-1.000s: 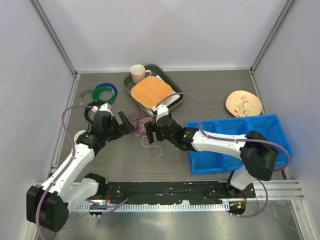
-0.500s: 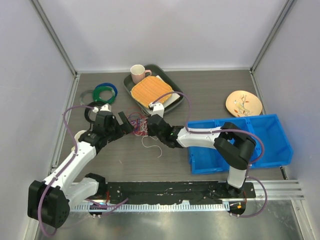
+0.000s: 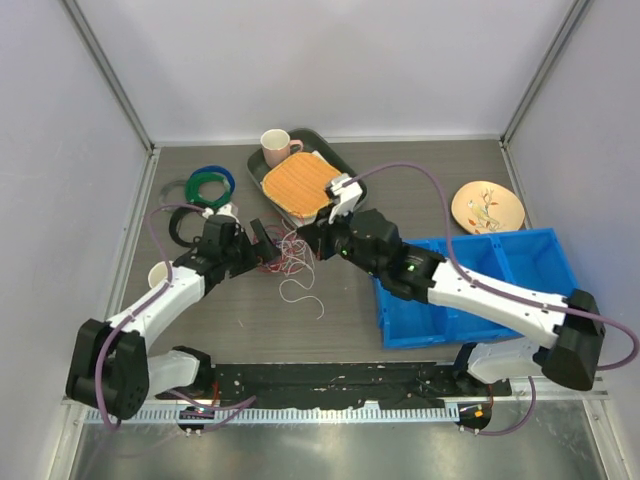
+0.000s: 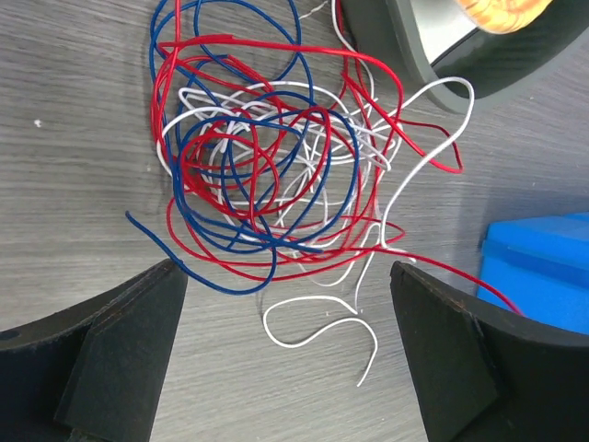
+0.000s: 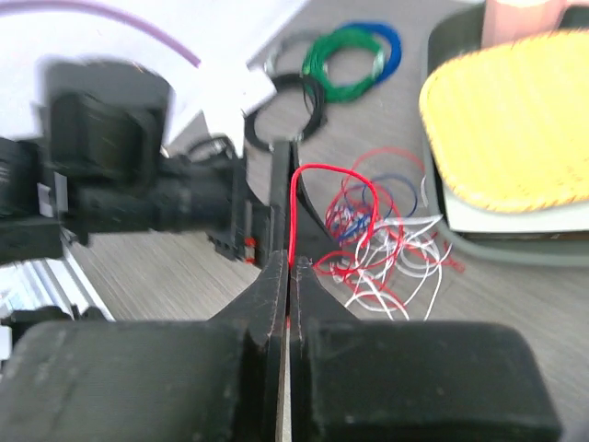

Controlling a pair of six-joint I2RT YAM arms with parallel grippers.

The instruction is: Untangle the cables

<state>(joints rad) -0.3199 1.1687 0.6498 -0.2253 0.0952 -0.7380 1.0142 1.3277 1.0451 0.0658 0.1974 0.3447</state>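
Note:
The cables lie as one loose tangle of red, blue and white strands on the grey table, seen also in the top view as a tangle. My left gripper hangs open just before the tangle, and only a white tail lies between its fingers. In the top view the left gripper is at the tangle's left side. My right gripper is shut on a red strand that arcs up from its jaws and back down into the tangle. The right gripper is at the tangle's right edge.
A dark tray behind the tangle holds an orange mat and a pink cup. Green, blue and black coils lie at the back left. A blue bin stands to the right, a flowered plate behind it.
My right gripper went from open to shut on a red strand in the tangle, then rose with it. The left gripper shifted slightly right, still open.

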